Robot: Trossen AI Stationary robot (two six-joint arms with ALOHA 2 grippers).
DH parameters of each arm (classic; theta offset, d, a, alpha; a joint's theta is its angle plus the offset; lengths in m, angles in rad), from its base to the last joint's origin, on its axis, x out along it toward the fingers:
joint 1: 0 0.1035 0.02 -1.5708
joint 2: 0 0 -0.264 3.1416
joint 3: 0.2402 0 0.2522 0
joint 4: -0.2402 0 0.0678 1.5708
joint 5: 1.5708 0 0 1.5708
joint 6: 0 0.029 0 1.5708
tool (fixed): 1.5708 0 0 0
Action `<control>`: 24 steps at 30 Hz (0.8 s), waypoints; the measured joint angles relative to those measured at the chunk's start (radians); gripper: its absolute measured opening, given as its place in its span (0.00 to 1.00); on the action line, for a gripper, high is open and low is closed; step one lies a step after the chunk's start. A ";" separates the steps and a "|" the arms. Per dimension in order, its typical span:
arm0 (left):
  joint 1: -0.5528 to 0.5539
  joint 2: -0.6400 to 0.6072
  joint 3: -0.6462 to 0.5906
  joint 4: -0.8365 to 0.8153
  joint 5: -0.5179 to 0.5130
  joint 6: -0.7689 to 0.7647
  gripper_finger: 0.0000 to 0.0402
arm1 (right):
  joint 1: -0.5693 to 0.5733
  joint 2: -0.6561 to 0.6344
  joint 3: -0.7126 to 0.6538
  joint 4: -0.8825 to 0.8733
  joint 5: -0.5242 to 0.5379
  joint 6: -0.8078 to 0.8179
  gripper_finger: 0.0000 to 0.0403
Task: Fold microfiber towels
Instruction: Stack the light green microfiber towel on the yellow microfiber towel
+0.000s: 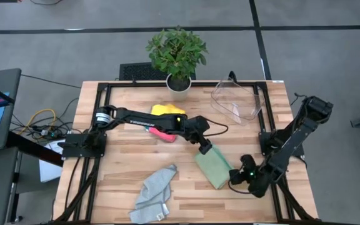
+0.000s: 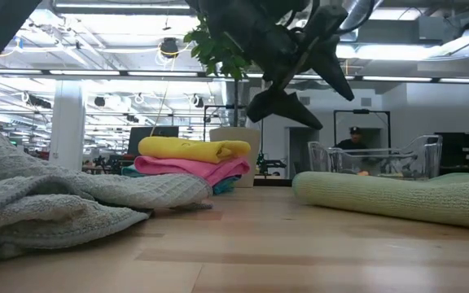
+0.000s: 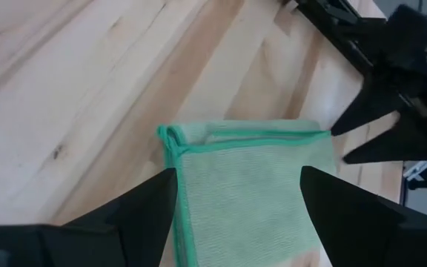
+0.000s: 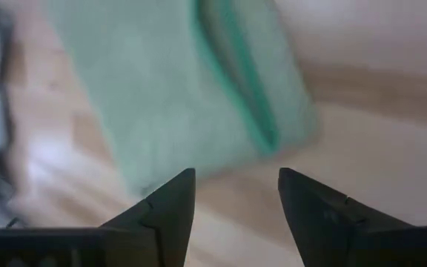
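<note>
Lying on the desk [image 1: 124,187] toward its right front corner, the folded green towel [image 1: 212,169] runs its long axis diagonally, from nearer the desk's middle out toward that corner. Both end effectors sit at its two ends: the left end effector [image 1: 205,148] hangs over the inner short end, and the right end effector [image 1: 235,176] moves at the outer end, just beside the cloth near the right edge. Each has its fingers partly open and holds nothing; the wrist views show the towel lying free between and beyond the dark fingers. The two seem about equally near.

A crumpled grey towel [image 1: 154,194] lies unfolded near the front edge, left of the green one and well apart from it. Judging by position, it lies out across the desk from both, somewhat closer to the left end effector.

Toward the back edge, a stack [image 2: 192,161] of folded towels sits with yellow on top of pink.

The green towel is a flat, neat rectangle with a darker green hem [image 3: 178,159], its layered edges aligned at one corner. It looks soft and limp.
</note>
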 joint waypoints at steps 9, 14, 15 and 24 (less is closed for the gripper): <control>0.034 0.000 0.000 0.001 0.076 0.045 0.70 | -0.094 0.131 0.002 0.124 -0.072 0.017 0.55; 0.047 0.000 0.000 -0.024 0.140 0.061 0.70 | -0.125 0.167 0.009 0.110 -0.127 -0.013 0.54; 0.047 0.000 0.000 -0.042 0.168 0.059 0.70 | -0.134 0.166 0.010 0.096 -0.143 -0.044 0.53; -0.005 -0.019 0.002 -0.229 0.202 0.087 0.69 | -0.286 0.058 -0.004 -0.216 -0.183 -0.630 0.45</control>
